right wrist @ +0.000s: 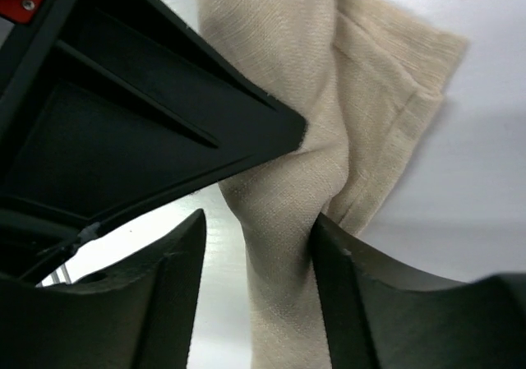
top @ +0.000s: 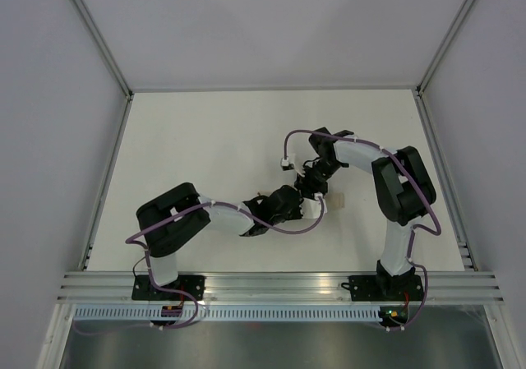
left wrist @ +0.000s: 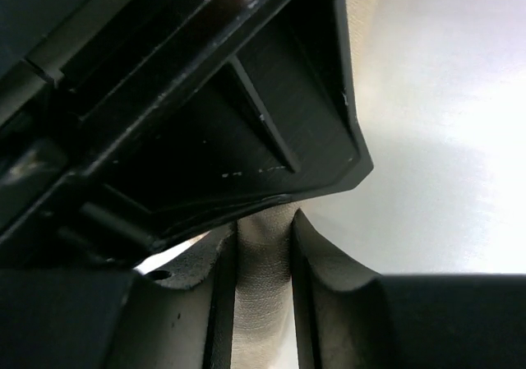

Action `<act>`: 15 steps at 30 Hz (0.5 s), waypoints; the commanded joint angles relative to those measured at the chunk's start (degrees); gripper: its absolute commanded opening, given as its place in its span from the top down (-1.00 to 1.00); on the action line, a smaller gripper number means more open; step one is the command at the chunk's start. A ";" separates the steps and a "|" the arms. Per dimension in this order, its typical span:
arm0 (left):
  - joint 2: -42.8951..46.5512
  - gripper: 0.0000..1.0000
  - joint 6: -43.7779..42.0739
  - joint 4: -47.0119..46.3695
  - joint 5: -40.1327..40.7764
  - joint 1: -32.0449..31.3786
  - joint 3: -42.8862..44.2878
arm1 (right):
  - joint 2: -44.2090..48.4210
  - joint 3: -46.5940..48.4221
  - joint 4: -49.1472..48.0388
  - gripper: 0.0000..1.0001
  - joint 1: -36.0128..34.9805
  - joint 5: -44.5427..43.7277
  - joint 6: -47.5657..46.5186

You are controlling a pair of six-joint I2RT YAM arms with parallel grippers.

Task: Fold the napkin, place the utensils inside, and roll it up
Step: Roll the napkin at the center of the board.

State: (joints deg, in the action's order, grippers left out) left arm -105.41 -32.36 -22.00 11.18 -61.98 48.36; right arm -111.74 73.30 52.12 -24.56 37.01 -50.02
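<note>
The tan napkin [top: 336, 200] is rolled into a slim bundle mid-table, mostly hidden under both grippers in the top view. My left gripper [top: 307, 208] is shut on the roll; in the left wrist view the cloth [left wrist: 263, 303] is pinched between the two fingers [left wrist: 329, 279]. My right gripper [top: 316, 190] is open around the roll's other end; in the right wrist view the napkin [right wrist: 288, 73] touches the right finger [right wrist: 362, 287], with a gap to the left finger [right wrist: 156, 295]. The roll's loose folded end fans out beyond. The fork is hidden.
The other gripper's black body fills the upper left of each wrist view [left wrist: 205, 122] [right wrist: 123, 122], very close. Metal rails [top: 107, 188] edge the white table on the left and right, and grey walls stand behind.
</note>
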 commanded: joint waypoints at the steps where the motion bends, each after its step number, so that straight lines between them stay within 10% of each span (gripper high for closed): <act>1: -3.40 0.95 7.92 8.63 -12.84 0.80 0.95 | -1.64 -2.55 -4.13 -0.25 0.21 -3.44 0.45; 15: -4.54 0.95 10.21 16.46 -20.93 4.76 5.25 | 4.07 -0.09 -3.69 -0.54 6.27 1.65 6.42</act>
State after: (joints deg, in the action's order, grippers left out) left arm -106.28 -28.01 -15.68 -1.80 -57.82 53.69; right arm -110.15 72.40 49.52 -19.81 38.17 -43.79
